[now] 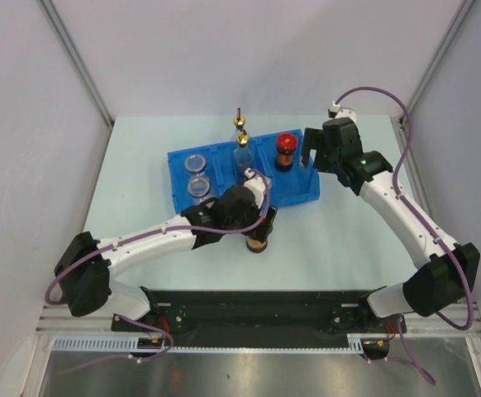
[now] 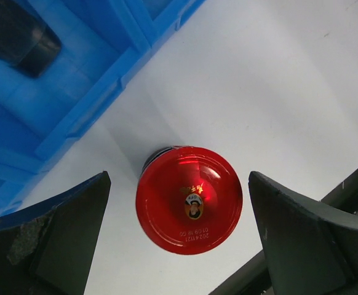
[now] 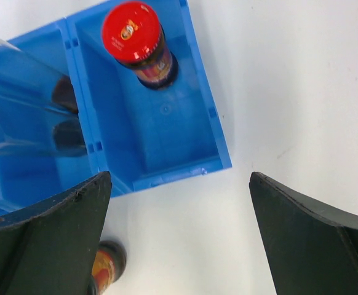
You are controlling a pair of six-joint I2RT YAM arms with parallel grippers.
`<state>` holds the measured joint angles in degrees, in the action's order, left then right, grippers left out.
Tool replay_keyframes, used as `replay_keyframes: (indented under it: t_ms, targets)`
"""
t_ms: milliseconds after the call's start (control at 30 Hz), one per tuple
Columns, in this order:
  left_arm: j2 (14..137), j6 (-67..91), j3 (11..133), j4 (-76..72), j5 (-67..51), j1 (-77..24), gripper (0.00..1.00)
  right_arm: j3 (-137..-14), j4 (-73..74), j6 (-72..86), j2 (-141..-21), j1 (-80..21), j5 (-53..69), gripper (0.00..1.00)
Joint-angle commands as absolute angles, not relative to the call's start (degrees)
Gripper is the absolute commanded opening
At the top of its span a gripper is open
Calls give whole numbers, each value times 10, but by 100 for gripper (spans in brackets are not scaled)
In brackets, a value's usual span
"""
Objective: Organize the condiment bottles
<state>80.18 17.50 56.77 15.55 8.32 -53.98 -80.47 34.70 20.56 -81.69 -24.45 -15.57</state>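
Blue three-compartment plastic tray [image 1: 303,188] sitting slightly skewed toward the far middle of the table [image 1: 141,161], pale table lying flat beneath it, plain grey walls [image 1: 224,50] standing around three sides.

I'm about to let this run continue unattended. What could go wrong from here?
1. The left gripper is open over the red-lidded jar on the table; a grip on its smooth round top may slip or tip it.
2. That jar stands close to the near wall of the blue tray, so a low carry may snag it.
3. The right gripper hovers open by the tray's right compartment, where the arms may crowd.
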Motion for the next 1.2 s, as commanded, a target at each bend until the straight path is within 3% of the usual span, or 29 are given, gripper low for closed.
replay_keyframes:
  t_ms: [0,267,467,567,600,700,1167]
  targets:
    - [822,166,591,156,105,-555,100,-785,357,220,-776,-242,-157,100]
    - [837,173,599,172,122,-565,97,-769,357,224,-767,-239,-152,100]
    - [853,176,619,202,123,-566,75,-762,359,228,-759,-238,-152,100]
    - [859,174,627,206,120,-567,49,-757,363,229,-752,-237,-154,100]
    - [859,174,629,208,119,-567,29,-756,364,229,-748,-237,-156,99]
    - [860,173,643,212,121,-569,0,-750,366,229,-739,-235,-157,100]
    - [903,107,848,236,133,-584,0,-717,386,229,-669,-207,-162,100]
